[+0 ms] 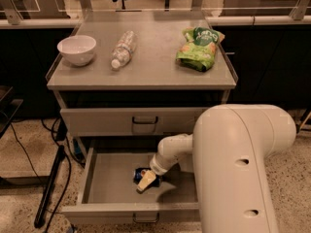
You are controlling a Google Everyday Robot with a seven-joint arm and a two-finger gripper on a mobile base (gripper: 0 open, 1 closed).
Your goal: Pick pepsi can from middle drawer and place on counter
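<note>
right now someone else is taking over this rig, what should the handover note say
Gripper: down inside the open middle drawer, right at the pepsi can; grip unconfirmed.
Pepsi can: appears to be on the drawer floor, not lifted.
Counter: holds a white bowl, a water bottle and a green snack bag.
Done: drawer open, arm reached in.
Left: secure the can, lift it out, set it on the counter.
</note>
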